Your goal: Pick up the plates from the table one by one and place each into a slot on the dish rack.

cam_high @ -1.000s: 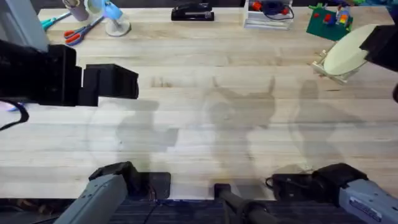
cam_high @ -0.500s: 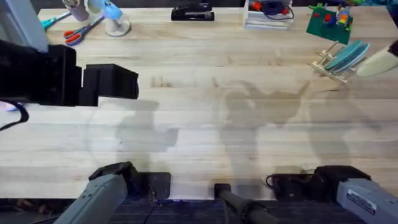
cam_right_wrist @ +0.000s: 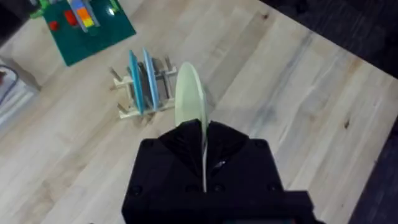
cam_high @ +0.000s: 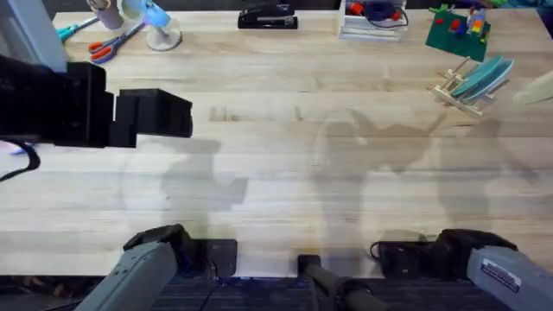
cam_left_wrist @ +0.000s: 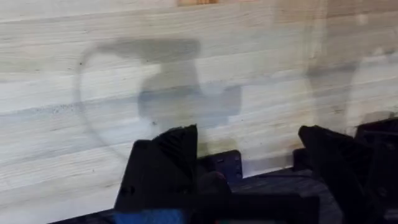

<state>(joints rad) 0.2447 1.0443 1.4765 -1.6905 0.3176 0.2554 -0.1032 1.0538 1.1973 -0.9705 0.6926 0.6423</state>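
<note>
**Cream plate swings off to the right, blue plates sit racked**

While the right gripper (cam_right_wrist: 204, 163) clamps the cream-yellow plate (cam_right_wrist: 189, 102) edge-on between its black fingers, the dish rack (cam_high: 458, 90) stands at the far right of the table (cam_high: 285, 164) with light blue plates (cam_high: 482, 76) upright in its slots. The right wrist view shows two blue plates (cam_right_wrist: 141, 79) side by side between the pale dowels, and the cream plate is held clear of the rack (cam_right_wrist: 144, 94), above the wood, not yet in any slot. A second ago that cream plate hung right over the rack in the overhead view, hiding it; half a second ago it had slid just right of the blue plates; now only a pale sliver of the plate (cam_high: 537, 89) shows at the right edge. Behind the rack lies the green brick board (cam_high: 457, 28). Over on the left, the left gripper (cam_left_wrist: 249, 163) hangs open and empty above bare planks, fingers spread wide, and the left arm has not budged across all three overhead moments.
</note>
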